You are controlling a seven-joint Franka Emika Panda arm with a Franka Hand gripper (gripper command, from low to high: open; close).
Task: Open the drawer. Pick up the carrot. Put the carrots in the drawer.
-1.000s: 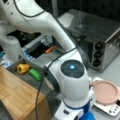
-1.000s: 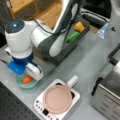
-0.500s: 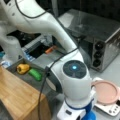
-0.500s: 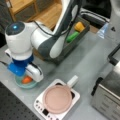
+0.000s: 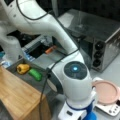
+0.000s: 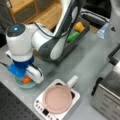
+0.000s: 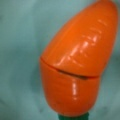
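The stubby orange carrot point(image 6: 26, 80) lies in a shallow teal dish point(image 6: 20, 85) at a front view's lower left. It fills the wrist view as the carrot point(image 7: 77, 62) on the teal surface, with no fingers showing there. My gripper point(image 6: 27, 77), blue with white fingers, is down over the dish right at the carrot. The grey drawer point(image 5: 30, 82) stands open in both front views, its dark wall point(image 6: 68, 48) behind my arm. A yellow pepper-like item point(image 5: 23, 68) and a green vegetable point(image 5: 35, 74) lie in it.
The bamboo-topped cabinet point(image 5: 17, 97) sits by the drawer. A silver toaster oven point(image 5: 100, 37) stands at the right. A pink pan point(image 6: 58, 99) rests on a white cooker point(image 6: 40, 108) close to the dish. A small orange object point(image 5: 51, 49) lies beyond the arm.
My arm has barely shifted above the teal dish. The drawer and its contents have not moved.
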